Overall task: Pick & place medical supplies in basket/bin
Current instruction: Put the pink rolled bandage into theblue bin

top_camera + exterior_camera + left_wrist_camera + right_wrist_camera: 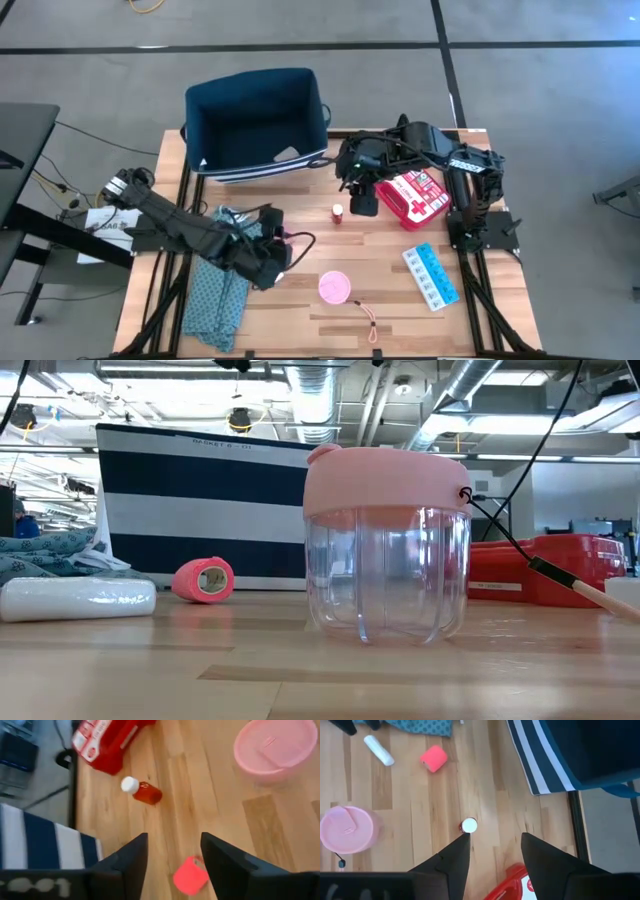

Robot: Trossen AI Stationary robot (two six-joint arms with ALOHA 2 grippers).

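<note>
The navy striped bin [255, 120] stands at the table's far side. My left gripper [173, 840] is open and hovers over the pink round roll [191, 876], which lies on the wood between its fingers. My right gripper [495, 839] is open above the upright white-topped red vial [468, 825], next to the red first-aid case [415, 195]. The blue pill organizer [430, 275] lies near the right edge. In the low view the pink roll [203, 580] rests on its side with no finger around it.
A clear cup with a pink lid [388, 545] stands in the table's near middle, a cord trailing from it. The teal patterned cloth [220, 290] lies at the near left, with a white wrapped roll [78, 598] beside it. Bare wood lies between the cup and the bin.
</note>
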